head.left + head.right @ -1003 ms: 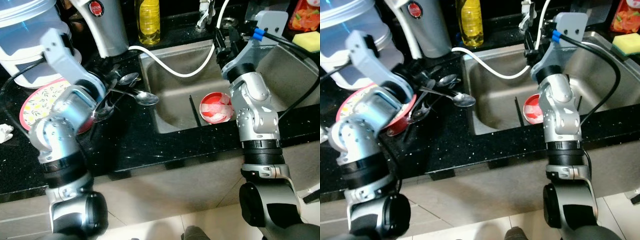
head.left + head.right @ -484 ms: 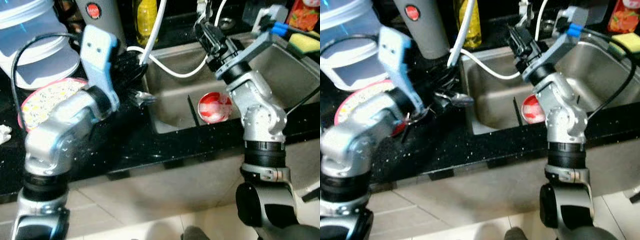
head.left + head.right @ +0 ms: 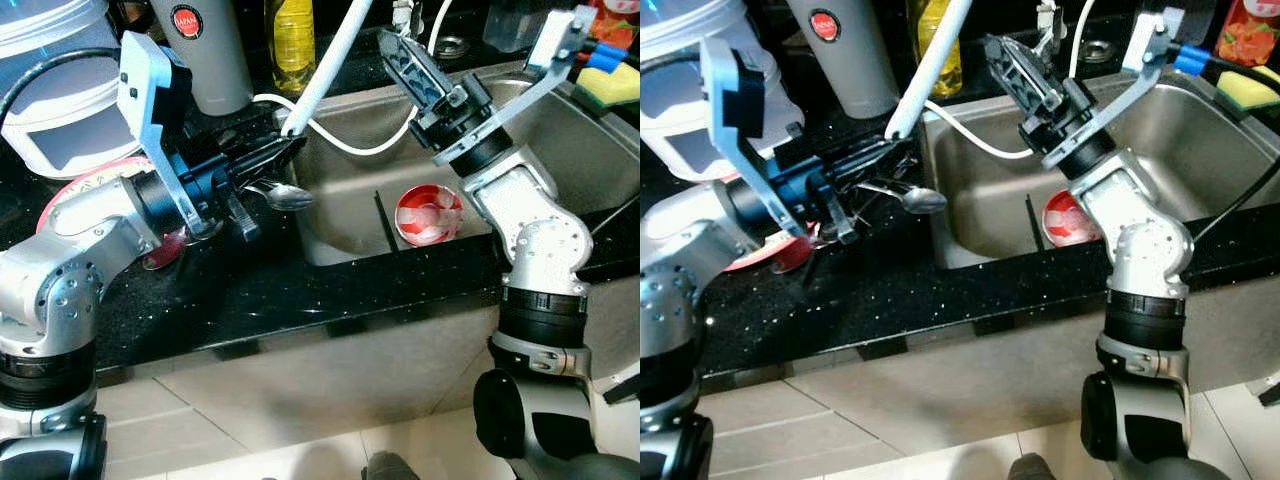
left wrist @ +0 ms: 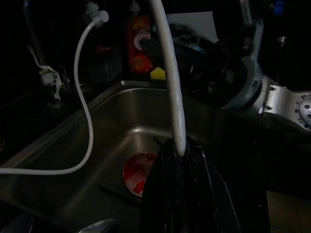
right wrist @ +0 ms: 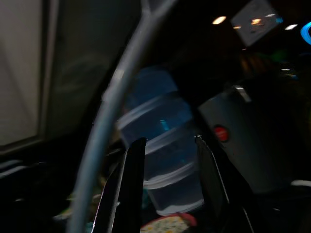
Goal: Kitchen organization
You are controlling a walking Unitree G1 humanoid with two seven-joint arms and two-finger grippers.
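My left gripper (image 3: 286,148) is over the black counter by the sink's left rim, shut on the lower end of a long white handle (image 3: 325,60) that slants up and away. In the left wrist view the white handle (image 4: 171,82) rises from between the fingertips (image 4: 167,150). Metal spoons (image 3: 283,194) lie on the counter just below that gripper. A red and white bowl (image 3: 430,214) sits in the steel sink (image 3: 345,175). My right gripper (image 3: 398,48) is raised above the sink's back, open and holding nothing, its fingers (image 5: 132,170) apart.
A floral plate (image 3: 75,195) lies at the counter's left, with a white and blue container (image 3: 60,90) behind it. A grey jug (image 3: 205,50) and a yellow bottle (image 3: 291,40) stand at the back. A white hose (image 3: 345,143) drapes into the sink. A yellow sponge (image 3: 612,85) rests far right.
My left arm has swung round and now holds the white handle up over the sink's edge. My right gripper has risen and swung left above the sink.
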